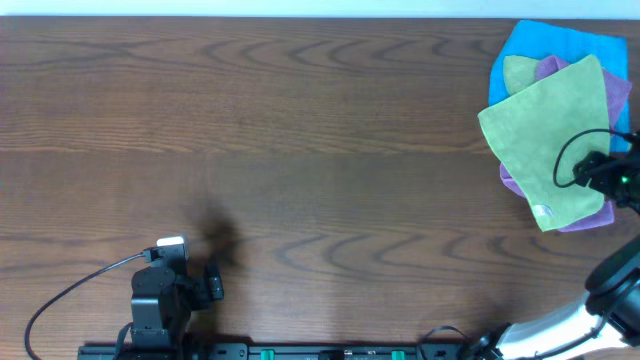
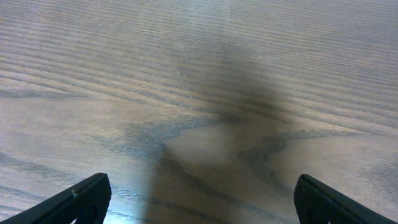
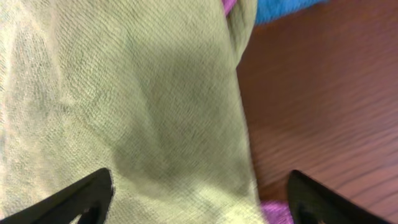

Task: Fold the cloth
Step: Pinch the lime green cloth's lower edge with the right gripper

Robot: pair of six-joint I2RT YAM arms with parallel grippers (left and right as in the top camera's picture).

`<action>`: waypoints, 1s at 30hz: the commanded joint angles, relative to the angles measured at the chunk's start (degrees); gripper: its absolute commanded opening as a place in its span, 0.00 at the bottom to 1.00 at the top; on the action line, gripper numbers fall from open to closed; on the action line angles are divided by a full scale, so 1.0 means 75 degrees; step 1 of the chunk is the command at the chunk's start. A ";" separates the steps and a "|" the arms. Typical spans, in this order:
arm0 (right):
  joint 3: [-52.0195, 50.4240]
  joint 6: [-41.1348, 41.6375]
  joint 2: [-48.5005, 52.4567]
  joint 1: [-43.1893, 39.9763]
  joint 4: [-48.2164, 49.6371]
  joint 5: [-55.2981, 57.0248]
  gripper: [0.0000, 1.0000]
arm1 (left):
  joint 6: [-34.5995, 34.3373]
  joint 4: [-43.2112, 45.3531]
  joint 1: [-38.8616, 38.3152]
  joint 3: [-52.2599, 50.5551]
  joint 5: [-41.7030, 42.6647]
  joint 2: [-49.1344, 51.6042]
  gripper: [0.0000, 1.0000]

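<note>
The cloth lies spread out and unfolded on top of a small pile at the far right corner of the table. Its white tag sits at the corner that points toward the near edge. Under it are a purple cloth, a blue cloth and a duller green cloth, each showing only at its edges.

The right gripper hangs over the cloth's right-hand side, close to the right edge of the table. Its fingers are spread wide and hold nothing. One is above the green fabric and the other above bare wood just beside the cloth's edge. Whether the fingertips touch the fabric is hard to judge from this close, blurred view.

The left gripper is near the near edge, toward the left corner and well apart from the pile. It is also wide open and empty, with only wood grain and its own shadow between the fingers.
</note>
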 commanded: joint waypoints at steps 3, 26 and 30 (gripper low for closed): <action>0.0154 -0.0347 -0.0189 0.0052 0.0262 0.0108 0.75 | 0.0050 -0.0277 0.0017 -0.0277 -0.0055 -0.0064 0.95; 0.0154 -0.0146 0.0656 0.0047 0.0484 0.0017 0.02 | 0.0050 -0.0277 0.0017 -0.0277 -0.0052 -0.0064 0.95; 0.0184 0.0358 0.0525 0.0064 0.0449 -0.0017 0.01 | 0.0050 -0.0277 0.0017 -0.0277 -0.0052 -0.0064 0.95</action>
